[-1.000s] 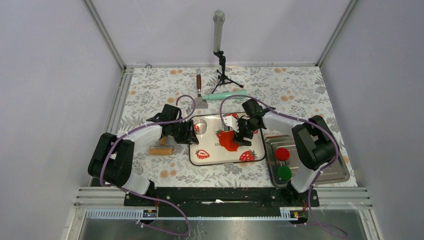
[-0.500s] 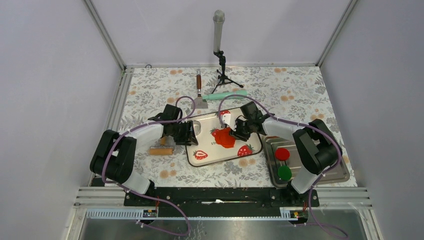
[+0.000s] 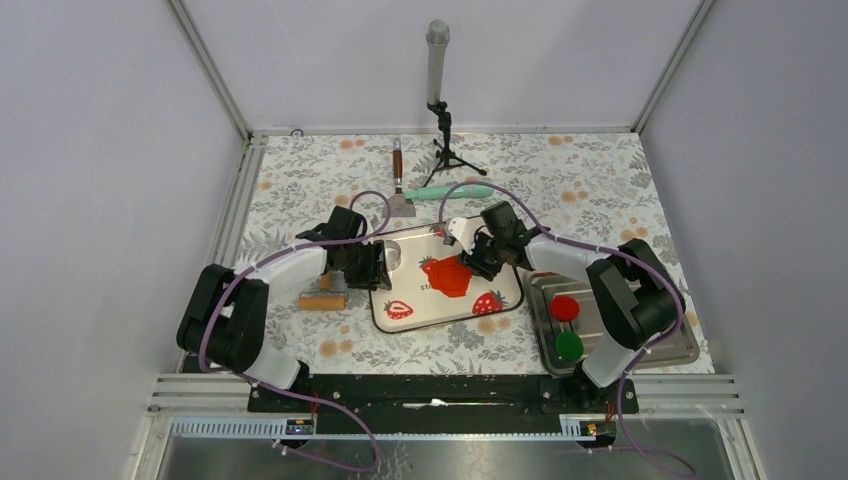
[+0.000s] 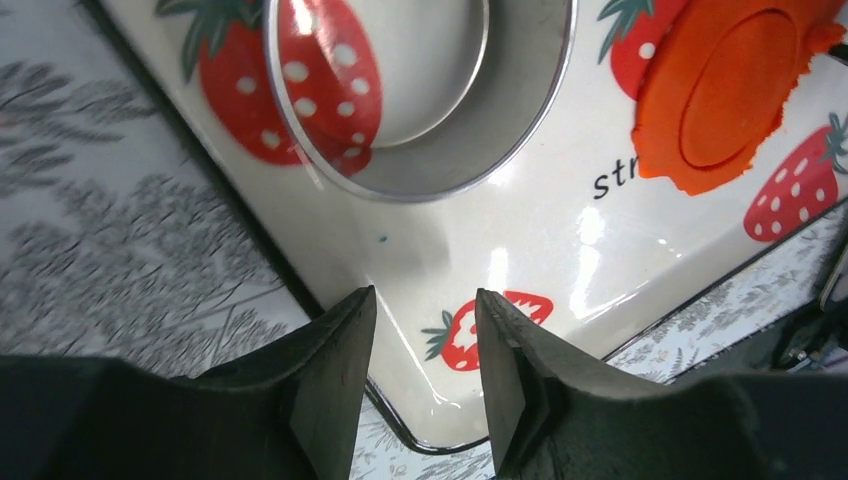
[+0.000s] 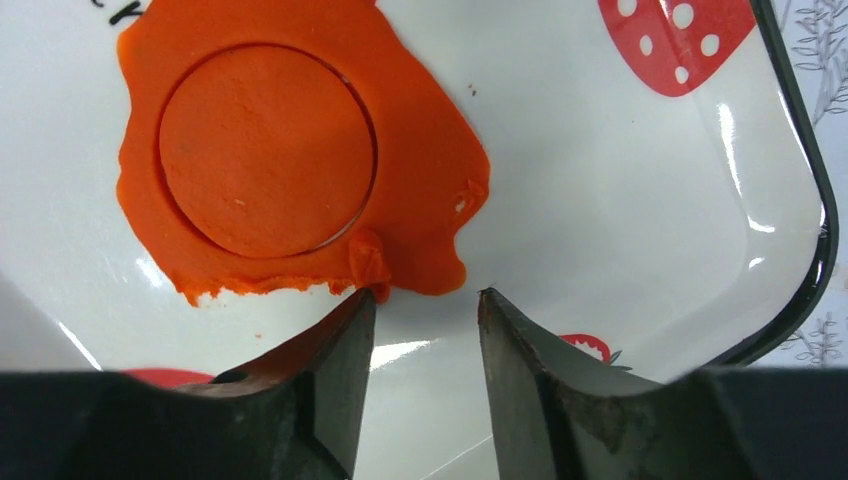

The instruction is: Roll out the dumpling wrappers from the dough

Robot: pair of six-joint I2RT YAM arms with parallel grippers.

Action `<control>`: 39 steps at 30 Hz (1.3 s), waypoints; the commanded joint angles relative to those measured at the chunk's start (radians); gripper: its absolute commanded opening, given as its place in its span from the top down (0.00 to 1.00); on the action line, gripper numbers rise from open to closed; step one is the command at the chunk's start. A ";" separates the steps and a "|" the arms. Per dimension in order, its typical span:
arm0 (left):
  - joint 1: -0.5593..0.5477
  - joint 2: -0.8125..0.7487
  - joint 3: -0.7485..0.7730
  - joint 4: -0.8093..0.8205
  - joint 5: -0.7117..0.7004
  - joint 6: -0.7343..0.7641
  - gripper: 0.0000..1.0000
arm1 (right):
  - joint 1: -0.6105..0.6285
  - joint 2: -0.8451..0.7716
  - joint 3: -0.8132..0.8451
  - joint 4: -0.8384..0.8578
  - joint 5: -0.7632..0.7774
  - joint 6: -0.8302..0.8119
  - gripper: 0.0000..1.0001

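While the right gripper hangs low over the tray, its jaws stand partly open, with only bare white tray in the gap between them. One finger touches the torn edge of the dough, right by a little bump where the clay is folded up. The dough is a thin, flat orange-red sheet with a ragged rim, and it lies near the middle of the tray. Inside it sits one dumpling wrapper, a round piece with a clean cut line all around.

This clay looks soft, light and a bit sticky. It will likely bend, stretch or rip if pulled fast. The best place to pinch looks like the ragged scrap at the folded bump, not the round piece, so that the wrapper keeps its shape. A slow peel seems safest.

The left gripper is at the left edge of the tray, jaws also partly open, with nothing pinched that I can see. The ring cutter sits by the far left corner, apart from the dough.
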 commanded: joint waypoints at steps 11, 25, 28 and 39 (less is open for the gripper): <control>0.003 -0.092 0.127 -0.208 -0.242 -0.021 0.53 | -0.001 -0.085 0.001 -0.137 -0.184 -0.123 0.30; 0.010 0.110 0.183 -0.209 -0.249 0.007 0.52 | -0.002 -0.005 0.054 -0.134 -0.275 -0.271 0.13; 0.009 0.128 0.175 -0.202 -0.241 0.004 0.57 | -0.002 0.046 0.108 -0.185 -0.272 -0.295 0.13; 0.009 0.143 0.128 -0.166 -0.196 0.063 0.76 | -0.010 0.158 0.206 -0.261 -0.279 -0.378 0.17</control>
